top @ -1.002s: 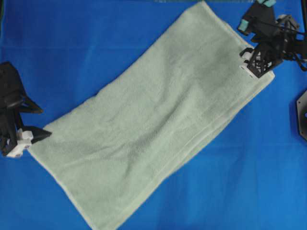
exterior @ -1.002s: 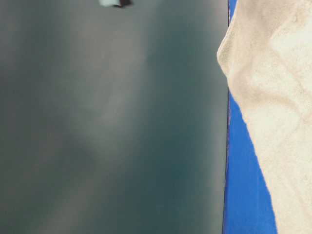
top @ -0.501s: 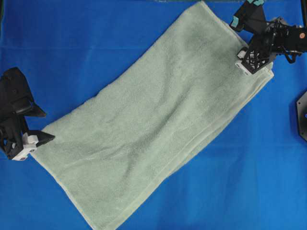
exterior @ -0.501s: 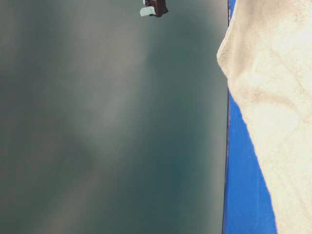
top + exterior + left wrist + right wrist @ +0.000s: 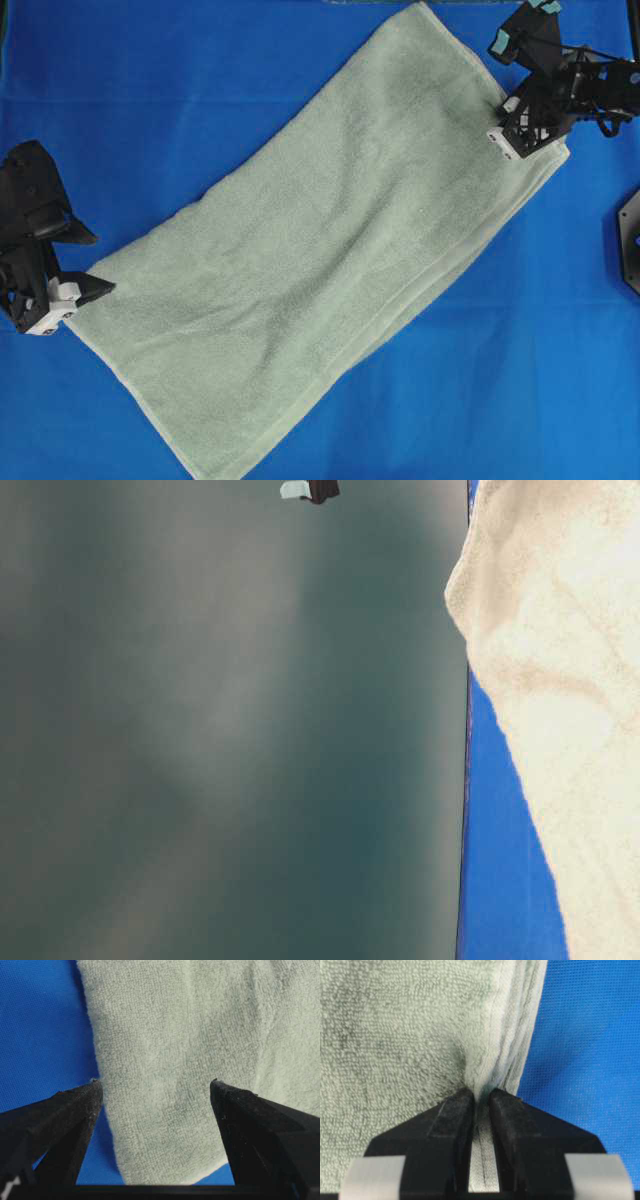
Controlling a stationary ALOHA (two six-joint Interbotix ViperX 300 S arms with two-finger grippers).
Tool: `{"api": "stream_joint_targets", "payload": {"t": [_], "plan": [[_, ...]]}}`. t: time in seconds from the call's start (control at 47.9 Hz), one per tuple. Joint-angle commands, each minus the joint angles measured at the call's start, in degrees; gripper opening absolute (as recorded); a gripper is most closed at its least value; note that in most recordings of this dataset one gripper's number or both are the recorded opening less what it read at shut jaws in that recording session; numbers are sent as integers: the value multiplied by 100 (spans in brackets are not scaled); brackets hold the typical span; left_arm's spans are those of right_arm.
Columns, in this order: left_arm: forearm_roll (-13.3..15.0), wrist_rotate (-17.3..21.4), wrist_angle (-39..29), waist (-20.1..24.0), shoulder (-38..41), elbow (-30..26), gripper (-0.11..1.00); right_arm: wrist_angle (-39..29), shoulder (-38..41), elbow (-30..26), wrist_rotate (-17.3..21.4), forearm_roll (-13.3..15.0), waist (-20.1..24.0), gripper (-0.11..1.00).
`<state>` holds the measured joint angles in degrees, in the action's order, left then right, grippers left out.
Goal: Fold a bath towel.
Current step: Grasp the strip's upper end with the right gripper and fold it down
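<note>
The towel point(image 5: 320, 250) lies diagonally on the cloth point(image 5: 150, 100), from near left to far right. Left gripper point(image 5: 70, 290) at its left corner, right gripper point(image 5: 515, 135) on its far-right edge.

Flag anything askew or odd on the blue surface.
The bath towel lies diagonally across the blue cloth surface, already doubled, its layered edges slightly offset near the right gripper pinching them. Nothing looks damaged.

Black skeletal arms point(image 5: 585, 85) (white blocks, teal tips point(image 5: 503, 42)).

No readable text or labels anywhere.
</note>
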<state>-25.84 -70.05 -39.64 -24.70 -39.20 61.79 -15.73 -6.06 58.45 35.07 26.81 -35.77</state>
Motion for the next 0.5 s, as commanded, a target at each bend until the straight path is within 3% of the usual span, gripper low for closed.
{"api": "stream_joint_targets", "payload": {"t": [0.0,0.23,0.48], "plan": [[-26,0,26,9,9,-158,83,-220,-79,123,44,-18,-97,15],[-26,0,35,9,9,-158,83,-1002,-765,211,237,-18,-220,15],[-26,0,44,18,18,-167,83,-1037,-1011,158,255,-211,-141,15]]}}
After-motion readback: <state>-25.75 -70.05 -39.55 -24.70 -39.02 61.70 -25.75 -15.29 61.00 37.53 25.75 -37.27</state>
